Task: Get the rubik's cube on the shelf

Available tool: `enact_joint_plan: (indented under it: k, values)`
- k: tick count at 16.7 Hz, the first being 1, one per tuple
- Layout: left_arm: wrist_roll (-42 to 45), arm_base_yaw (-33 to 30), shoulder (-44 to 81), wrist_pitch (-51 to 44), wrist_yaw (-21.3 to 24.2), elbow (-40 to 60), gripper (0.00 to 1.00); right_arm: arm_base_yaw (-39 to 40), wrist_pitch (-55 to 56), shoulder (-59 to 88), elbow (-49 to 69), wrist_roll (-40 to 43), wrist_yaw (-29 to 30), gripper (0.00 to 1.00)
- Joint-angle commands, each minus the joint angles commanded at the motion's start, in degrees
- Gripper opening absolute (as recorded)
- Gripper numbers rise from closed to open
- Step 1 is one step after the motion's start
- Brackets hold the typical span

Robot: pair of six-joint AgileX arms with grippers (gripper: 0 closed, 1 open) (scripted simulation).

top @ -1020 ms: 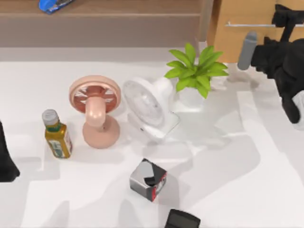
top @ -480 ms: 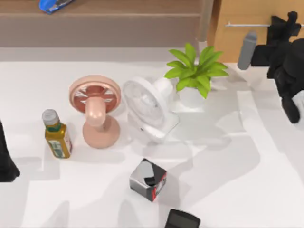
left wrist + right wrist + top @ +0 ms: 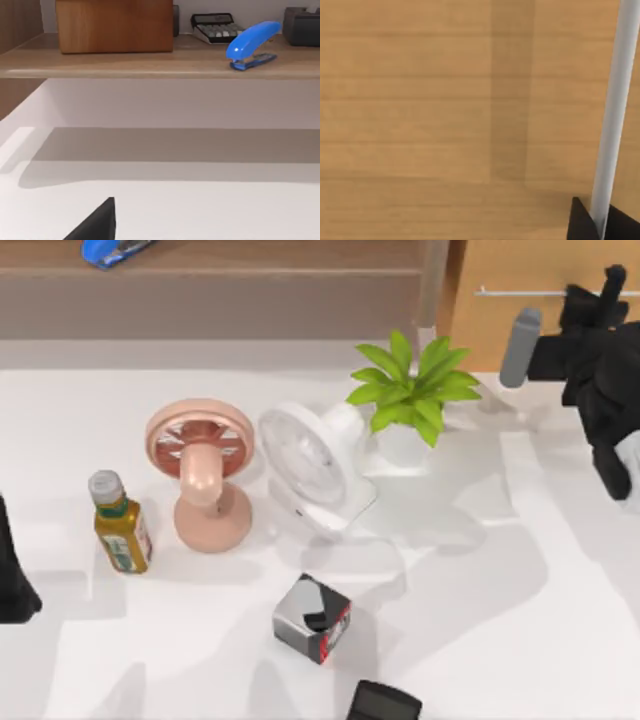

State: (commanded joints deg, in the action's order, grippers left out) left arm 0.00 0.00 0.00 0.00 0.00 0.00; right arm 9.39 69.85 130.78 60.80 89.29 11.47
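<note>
Two fingers of the right gripper (image 3: 597, 292) pinch the drawer cabinet's (image 3: 500, 325) metal handle (image 3: 615, 100), presumably because the rubik's cube sits inside, off the shelf (image 3: 250, 262). The left gripper (image 3: 12, 585) idles at the table's left edge.

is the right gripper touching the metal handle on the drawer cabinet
Touching. In the right wrist view, the right gripper's dark fingertips sit on either side of the metal handle against the drawer cabinet, with no gap.

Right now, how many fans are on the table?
2: a pink fan stands left of the middle, and a white fan sits right beside it, next to the plant. None seem hidden.
</note>
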Motion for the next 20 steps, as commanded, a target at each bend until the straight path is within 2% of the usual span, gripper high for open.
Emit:
enact_joint_plan:
  k: [6,15,20]
  values:
    - [0.00,0.00,0.00,0.00,0.00,0.00,1.00,-0.52,0.86,-1.07,-1.68,-0.14,0.64,0.00]
    - [0.00,0.00,0.00,0.00,0.00,0.00,1.00,1.92,8.93,-6.98,-16.26,-0.24,1.98,0.00]
    - [0.00,0.00,0.00,0.00,0.00,0.00,1.00,1.54,9.03,-6.89,-16.43,-0.27,1.98,0.00]
